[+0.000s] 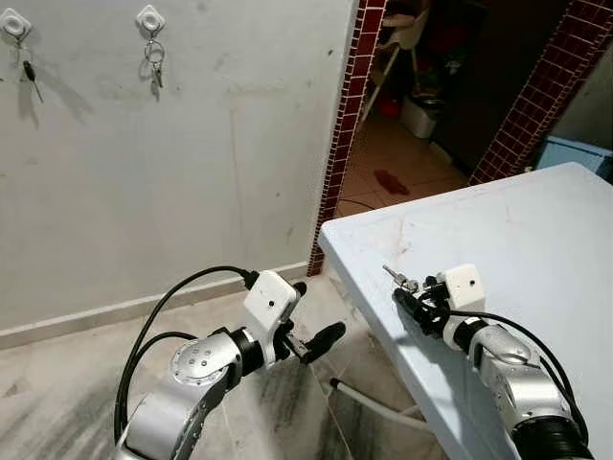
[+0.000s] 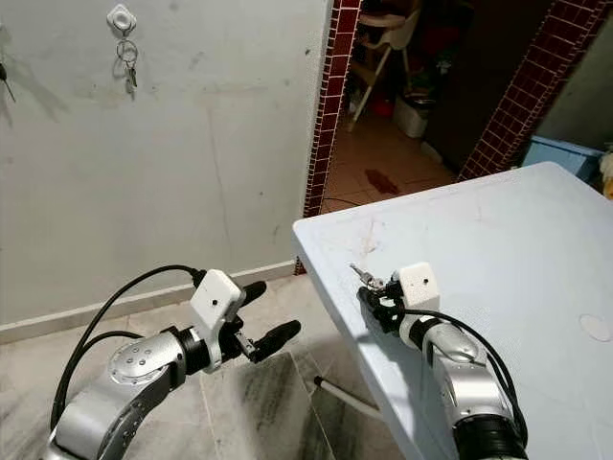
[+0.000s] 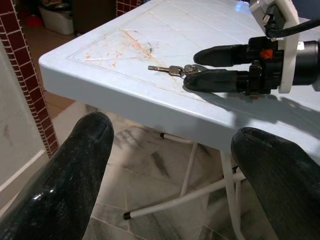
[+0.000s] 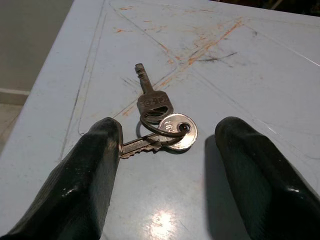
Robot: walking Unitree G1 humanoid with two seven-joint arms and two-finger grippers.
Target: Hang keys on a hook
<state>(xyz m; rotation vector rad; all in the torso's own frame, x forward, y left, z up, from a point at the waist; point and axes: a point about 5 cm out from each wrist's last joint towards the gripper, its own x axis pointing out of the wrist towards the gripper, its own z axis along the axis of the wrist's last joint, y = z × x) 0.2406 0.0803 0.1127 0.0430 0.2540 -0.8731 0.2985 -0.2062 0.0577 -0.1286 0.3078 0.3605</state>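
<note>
Over keys (image 4: 161,125), right gripper (image 4: 167,150) spread.

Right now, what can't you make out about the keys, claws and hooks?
- Keys: the silver key's blade tip is hidden behind a right claw finger in the right wrist view, so contact is unclear.
- Left wall hook: cut off by the right eye view's edge.
- Keys already hanging: too small to count.
- Left claw: open, holding nothing.
</note>
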